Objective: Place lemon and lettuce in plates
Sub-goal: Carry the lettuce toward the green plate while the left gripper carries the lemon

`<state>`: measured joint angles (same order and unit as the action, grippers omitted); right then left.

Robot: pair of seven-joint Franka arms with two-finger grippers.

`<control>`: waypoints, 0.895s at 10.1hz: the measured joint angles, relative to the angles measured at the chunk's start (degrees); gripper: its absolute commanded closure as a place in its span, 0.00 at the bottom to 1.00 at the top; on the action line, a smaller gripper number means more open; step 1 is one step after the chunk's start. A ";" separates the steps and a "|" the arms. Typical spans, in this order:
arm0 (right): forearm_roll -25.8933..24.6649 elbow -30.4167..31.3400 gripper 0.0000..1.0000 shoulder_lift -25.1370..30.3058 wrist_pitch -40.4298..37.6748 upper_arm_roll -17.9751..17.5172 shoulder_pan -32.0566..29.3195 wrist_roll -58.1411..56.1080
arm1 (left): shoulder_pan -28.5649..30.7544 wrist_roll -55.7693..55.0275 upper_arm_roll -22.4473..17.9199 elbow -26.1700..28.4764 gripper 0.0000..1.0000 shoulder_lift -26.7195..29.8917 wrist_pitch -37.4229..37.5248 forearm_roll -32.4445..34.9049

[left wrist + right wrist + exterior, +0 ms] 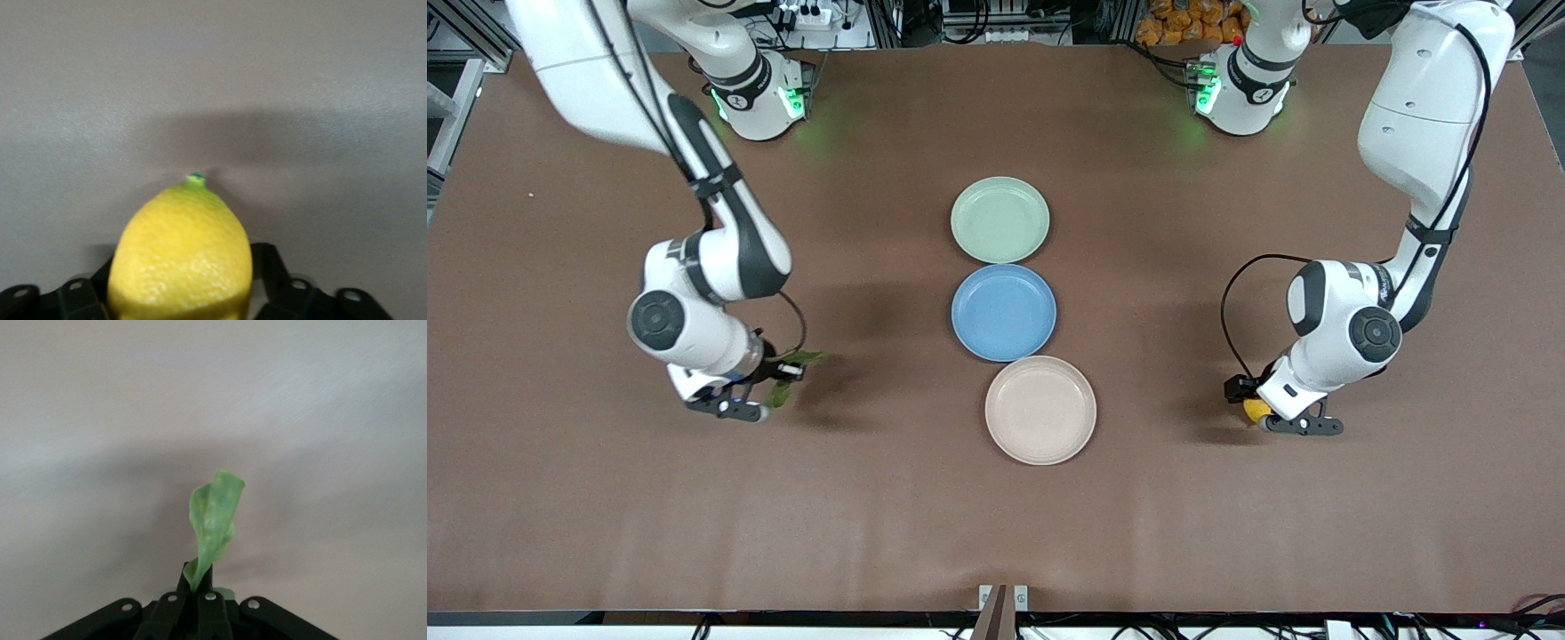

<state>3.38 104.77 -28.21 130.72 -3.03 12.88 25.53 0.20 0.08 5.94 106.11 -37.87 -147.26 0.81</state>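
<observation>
The yellow lemon [1255, 411] [180, 253] lies toward the left arm's end of the table. My left gripper [1250, 398] [180, 283] is closing on it, a black finger [270, 267] at each side. The green lettuce [799, 359] [215, 517] is pinched at one end in my right gripper [775, 380] [197, 579], which is shut and low over the table toward the right arm's end. The leaf sticks out past the fingertips. The mint green plate [1000, 220] and the beige plate [1040, 410] sit empty mid-table.
A blue plate [1003, 312] lies between the mint green and beige plates, all three in a row down the middle. The beige one is nearest the front camera. Brown tabletop [889, 498] surrounds them.
</observation>
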 measured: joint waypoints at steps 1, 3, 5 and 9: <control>0.00 0.05 1.00 1.63 -1.89 -0.08 2.70 3.46 | 0.10 1.04 0.01 0.02 0.65 0.01 -0.07 0.01; 0.01 0.23 1.00 4.00 -4.71 -0.16 7.18 9.14 | 0.10 1.16 0.00 -0.06 0.73 0.11 0.28 0.02; 0.02 0.43 1.00 4.56 -5.53 -0.19 10.03 13.07 | -0.01 1.16 0.12 -0.81 0.73 1.05 2.89 0.02; 0.02 0.71 1.00 4.73 -5.51 -0.23 14.86 21.05 | -2.68 -2.00 0.58 -3.08 0.73 7.98 12.06 0.00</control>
<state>3.40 105.48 -23.48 125.21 -3.26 27.74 46.58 -2.48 -1.92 6.52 103.03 -29.88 -135.20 0.81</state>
